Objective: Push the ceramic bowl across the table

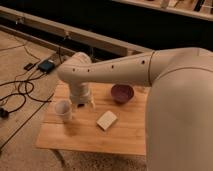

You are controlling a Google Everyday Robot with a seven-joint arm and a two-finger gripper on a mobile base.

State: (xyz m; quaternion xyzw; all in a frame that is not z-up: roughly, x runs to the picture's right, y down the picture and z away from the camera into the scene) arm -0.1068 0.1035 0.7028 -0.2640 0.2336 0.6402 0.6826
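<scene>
Partly hidden: the white arm [125, 65] covers the right end of the plank-topped table [85, 137]. The gripper [84, 103] hangs low over the tabletop; it is partly open. The glossy, round maroon ceramic bowl [122, 93] sits near the gripper's picture-right, apart from it. A white cup [63, 109] stands just picture-left; a flat cream block [106, 120] lies nearer the camera. Contents of the bowl and cup cannot be told.

pincer [85, 103] beside white cup [63, 109], open table [103, 101] between it and ceramic bowl [122, 93]
</scene>
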